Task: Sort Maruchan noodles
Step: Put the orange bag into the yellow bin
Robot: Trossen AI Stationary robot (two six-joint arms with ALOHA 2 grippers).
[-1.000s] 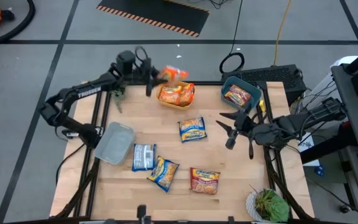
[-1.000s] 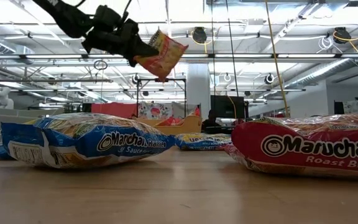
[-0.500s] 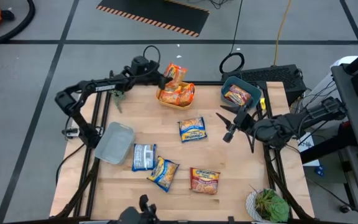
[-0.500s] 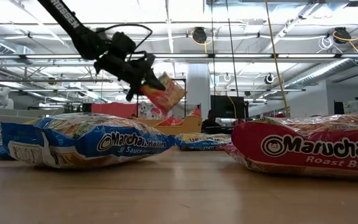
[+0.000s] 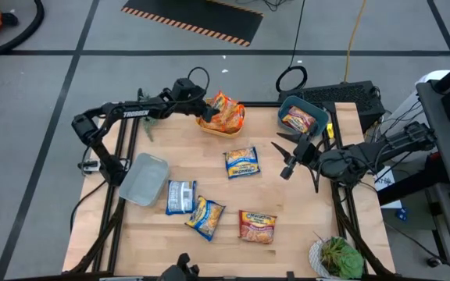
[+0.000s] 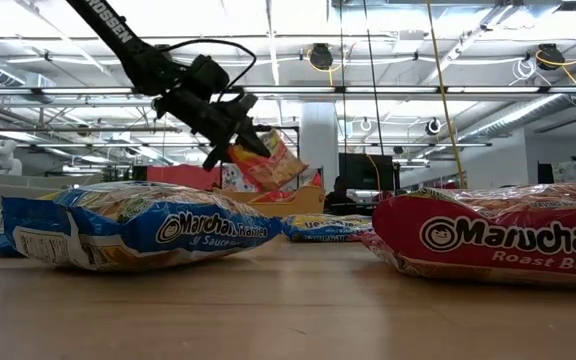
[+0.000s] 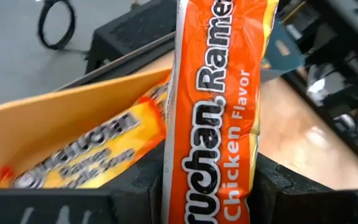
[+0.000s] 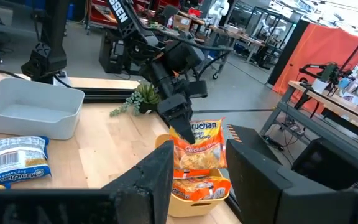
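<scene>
Lower now: packet [image 5: 225, 109] (orange) in left claw [image 5: 206, 112]

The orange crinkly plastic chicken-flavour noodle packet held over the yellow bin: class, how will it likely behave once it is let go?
The orange crinkly plastic chicken-flavour noodle packet hangs tilted from the left gripper without drooping, so it is probably fairly stiff and light. Its glossy wrapper may slide on the packet already in the yellow bin. It looks flat, so rolling seems unlikely.

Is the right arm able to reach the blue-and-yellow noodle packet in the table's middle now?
Probably yes: the right gripper hovers open beside the blue-and-yellow crinkly plastic noodle packet, with bare wooden table between them.
</scene>
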